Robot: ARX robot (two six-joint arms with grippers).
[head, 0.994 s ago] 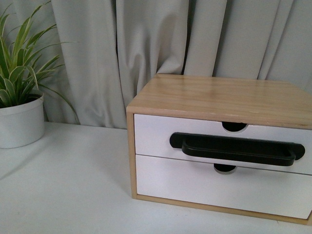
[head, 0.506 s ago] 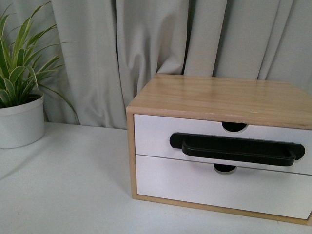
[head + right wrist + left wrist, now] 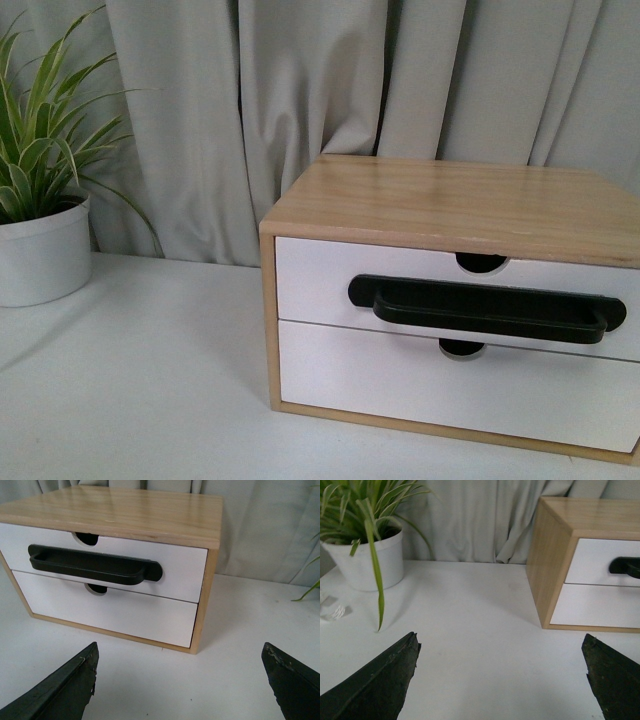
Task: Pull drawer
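Two empty grippers, left gripper (image 3: pixel 500 636) and right gripper (image 3: pixel 180 645), hold jaws wide apart short of the closed drawer (image 3: pixel 320 275) at frame right, presumably to span its handle (image 3: pixel 487 307).

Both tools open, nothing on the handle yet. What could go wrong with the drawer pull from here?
1. The wooden cabinet stands free on the white table, with neither the left tool nor the right tool bracing it; a pull on the black handle might drag the whole unit instead of opening the drawer.
2. The handle sits just above the lower drawer front; a low approach could catch its top edge.
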